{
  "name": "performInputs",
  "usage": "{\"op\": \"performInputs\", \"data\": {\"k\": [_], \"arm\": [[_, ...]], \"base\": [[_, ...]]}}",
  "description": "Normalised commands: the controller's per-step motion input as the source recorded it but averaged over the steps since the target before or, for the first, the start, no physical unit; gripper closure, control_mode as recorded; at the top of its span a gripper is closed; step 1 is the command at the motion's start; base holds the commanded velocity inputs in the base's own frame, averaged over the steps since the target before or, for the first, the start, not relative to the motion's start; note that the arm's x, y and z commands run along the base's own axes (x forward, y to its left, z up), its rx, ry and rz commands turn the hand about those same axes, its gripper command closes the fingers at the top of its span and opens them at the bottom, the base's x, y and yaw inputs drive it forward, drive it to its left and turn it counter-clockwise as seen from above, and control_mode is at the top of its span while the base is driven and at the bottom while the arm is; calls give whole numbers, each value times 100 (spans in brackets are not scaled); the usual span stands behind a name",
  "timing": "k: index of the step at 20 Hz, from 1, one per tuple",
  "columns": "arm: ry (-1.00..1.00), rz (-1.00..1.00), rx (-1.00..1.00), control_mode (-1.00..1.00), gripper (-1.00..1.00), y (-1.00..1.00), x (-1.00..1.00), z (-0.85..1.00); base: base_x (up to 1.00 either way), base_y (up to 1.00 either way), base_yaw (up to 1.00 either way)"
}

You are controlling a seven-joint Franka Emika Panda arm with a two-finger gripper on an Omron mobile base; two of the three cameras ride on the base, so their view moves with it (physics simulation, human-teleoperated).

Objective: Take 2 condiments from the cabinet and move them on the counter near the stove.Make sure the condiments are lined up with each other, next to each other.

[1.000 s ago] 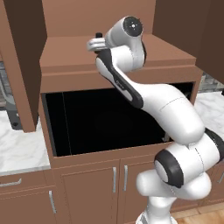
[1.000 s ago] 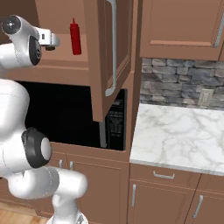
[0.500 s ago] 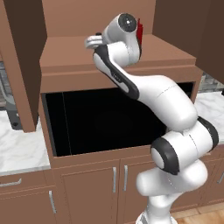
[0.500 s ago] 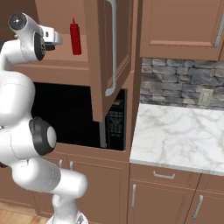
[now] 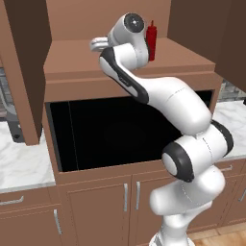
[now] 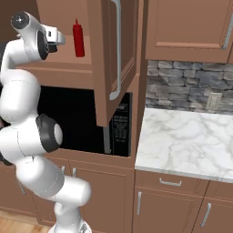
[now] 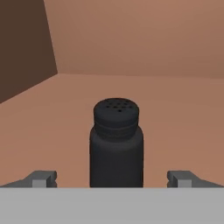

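The black shaker bottle (image 7: 116, 143) stands upright on the bare wooden shelf (image 7: 175, 118) of the cabinet (image 6: 116, 54), straight ahead of the claw (image 7: 113, 178). In the hand view it sits between the two fingertips (image 7: 41, 178), one to each side of its body, with clear shelf showing between each tip and the bottle, so neither pad touches it. The claw is spread wide and grips nothing. The shaker's rounded cap, dotted with small holes, faces the camera above a ribbed neck. Behind it the shelf runs back to the cabinet's rear wall, and the dark side wall closes the shelf's left corner in that view.

In the left base view the arm (image 5: 163, 103) reaches up from the lower right and bends over the shelf's front edge, its hand pointing toward the shelf's left part. The red squeeze bottle (image 5: 151, 41) stands upright on the same shelf, nearer the right half and set back from the front edge, partly hidden behind the wrist. In the right base view the red bottle (image 6: 78, 38) stands just beside the hand, to its right and apart from it, with the open cabinet door hanging in front to the right. The white marble counter (image 6: 182, 136) lies lower down, well apart from both bottles.
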Motion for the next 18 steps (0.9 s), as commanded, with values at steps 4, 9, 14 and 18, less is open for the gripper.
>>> {"op": "performInputs", "data": {"k": [4, 9, 14, 18], "arm": [[0, -1, 0, -100, -100, 8, 14, 0], [0, 0, 0, -100, -100, 1, 15, -1], [0, 0, 0, -100, -100, 0, 13, -10], [0, 0, 0, -100, -100, 0, 6, -11]], "base": [[0, 0, 0], [0, 0, 0], [0, 0, 0], [0, 0, 0]]}}
